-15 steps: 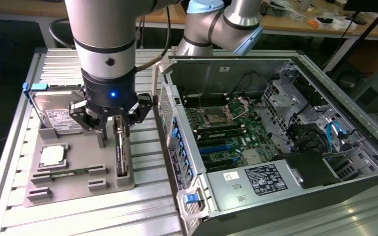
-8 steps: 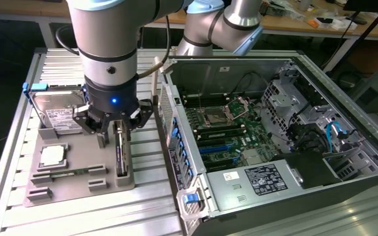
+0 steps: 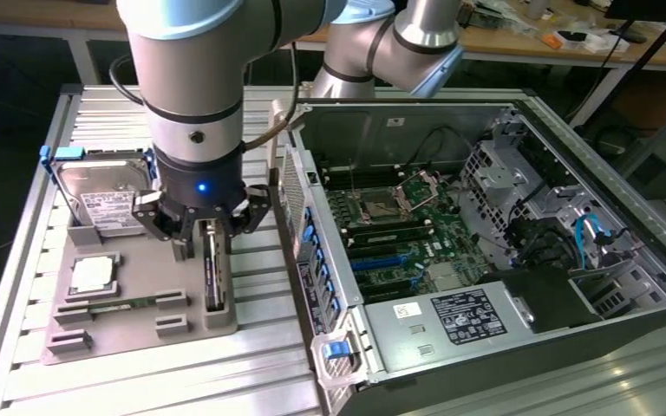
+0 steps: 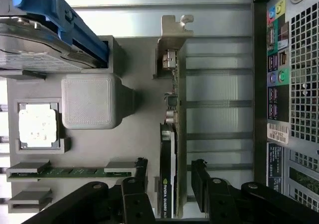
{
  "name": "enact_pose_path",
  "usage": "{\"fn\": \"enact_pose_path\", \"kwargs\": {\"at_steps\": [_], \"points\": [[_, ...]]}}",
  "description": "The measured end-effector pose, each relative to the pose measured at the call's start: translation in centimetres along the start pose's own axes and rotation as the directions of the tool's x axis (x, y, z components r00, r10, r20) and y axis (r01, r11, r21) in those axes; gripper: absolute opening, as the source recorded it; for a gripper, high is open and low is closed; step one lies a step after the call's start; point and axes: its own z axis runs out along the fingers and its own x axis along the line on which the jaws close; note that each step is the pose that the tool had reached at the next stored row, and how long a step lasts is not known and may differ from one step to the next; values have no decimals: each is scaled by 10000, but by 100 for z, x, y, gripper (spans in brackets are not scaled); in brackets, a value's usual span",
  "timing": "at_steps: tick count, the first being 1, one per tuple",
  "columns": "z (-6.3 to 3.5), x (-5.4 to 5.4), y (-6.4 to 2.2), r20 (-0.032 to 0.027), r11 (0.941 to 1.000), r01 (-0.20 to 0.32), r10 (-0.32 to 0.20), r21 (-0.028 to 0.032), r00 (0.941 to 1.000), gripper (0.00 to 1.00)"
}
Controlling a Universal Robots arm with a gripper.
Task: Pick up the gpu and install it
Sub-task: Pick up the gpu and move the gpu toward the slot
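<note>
Gripper (image 3: 202,253) part open, straddling gpu (image 4: 168,134) standing on edge in tray (image 3: 136,334); nothing held. Judgement: centre it between fingers (image 4: 142,179), close squarely on its body (away from bracket (image 4: 174,27)).

The tabletop (image 3: 101,113) is a bed of pale ribbed aluminium slats with dark grooves between them, running from the exterior view's left to its right. Two things lie directly on it. Toward the exterior view's left sits a flat grey holder tray (image 3: 136,334), roughly rectangular, with raised blocks and slots moulded into its top. Bare slats show past its far edge, along its left side and in front of its near edge. On the exterior view's right an open computer case (image 3: 368,126) lies on its side, its ported rear panel facing the tray. In the wrist view a strip of bare slats lies between tray and case.
</note>
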Motion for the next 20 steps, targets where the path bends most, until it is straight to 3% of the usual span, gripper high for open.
{"fn": "enact_pose_path", "kwargs": {"at_steps": [12,20], "points": [[179,-4,-4,17,9987,-508,508,-4,9987,48],[181,-4,-4,16,9987,-515,515,-3,9987,48]]}}
